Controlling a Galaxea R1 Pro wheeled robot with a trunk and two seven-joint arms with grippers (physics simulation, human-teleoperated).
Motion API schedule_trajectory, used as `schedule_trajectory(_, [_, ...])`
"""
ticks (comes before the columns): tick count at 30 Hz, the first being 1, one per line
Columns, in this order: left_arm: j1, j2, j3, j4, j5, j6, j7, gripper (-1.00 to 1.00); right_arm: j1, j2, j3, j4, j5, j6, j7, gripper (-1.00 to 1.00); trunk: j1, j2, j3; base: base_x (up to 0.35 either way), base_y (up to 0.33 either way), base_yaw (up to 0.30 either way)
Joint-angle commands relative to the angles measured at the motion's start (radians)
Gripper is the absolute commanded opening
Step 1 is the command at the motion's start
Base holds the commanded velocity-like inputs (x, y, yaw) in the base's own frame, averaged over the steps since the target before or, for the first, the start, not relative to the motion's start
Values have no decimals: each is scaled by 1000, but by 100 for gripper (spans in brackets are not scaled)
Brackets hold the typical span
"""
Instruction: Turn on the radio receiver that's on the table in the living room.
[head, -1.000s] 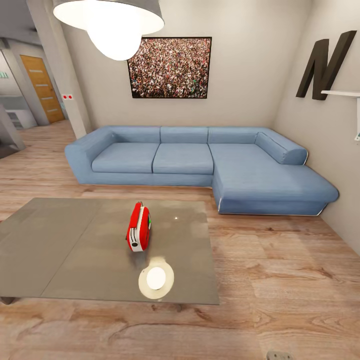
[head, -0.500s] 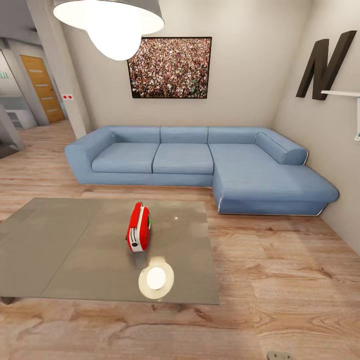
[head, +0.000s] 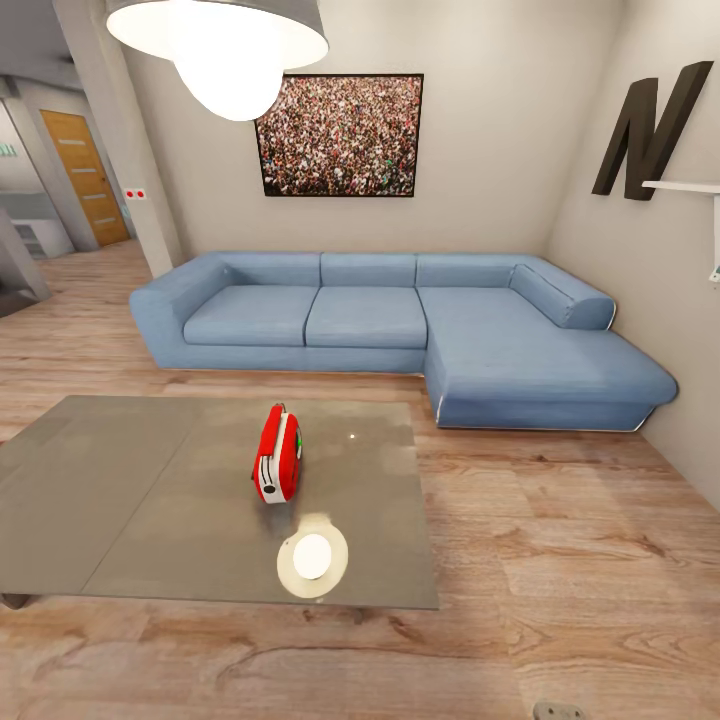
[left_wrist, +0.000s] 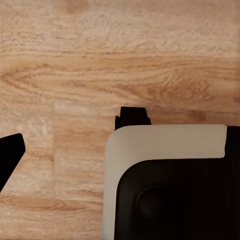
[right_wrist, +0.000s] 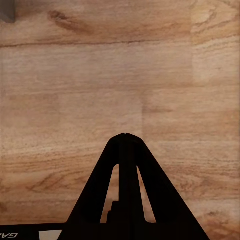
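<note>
Radio (head: 278, 454) stands upright on the grey tabletop (head: 120, 500), lower centre-left of the head view

Radio sits edge-on, red w/ white side, just above the lamp's round reflection (head: 312, 556) on the glossy top. Blue L-shaped sofa (head: 400, 325) behind it across mid frame, crowd picture (head: 340, 135) on the wall above, dark letter N (head: 650, 118) upper right, hanging lamp (head: 225, 45) upper left, wood floor (head: 560, 560) all round. Right hand (right_wrist: 125, 136) over bare floor, fingertips touching at a point, clenched on nothing. Left hand (left_wrist: 12, 150): one dark finger at frame edge over floor; released or clenched, can't tell
</note>
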Motion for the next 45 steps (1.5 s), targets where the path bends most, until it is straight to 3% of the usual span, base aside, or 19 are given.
schedule_trajectory(1, [0, 0, 0, 0, 0, 0, 0, 100, 0, 0, 0, 0, 0, 0, 0, -100, 0, 0, 0, 0, 0, 0])
schedule_trajectory(45, [0, 0, 0, 0, 0, 0, 0, 100, 0, 0, 0, 0, 0, 0, 0, -100, 0, 0, 0, 0, 0, 0])
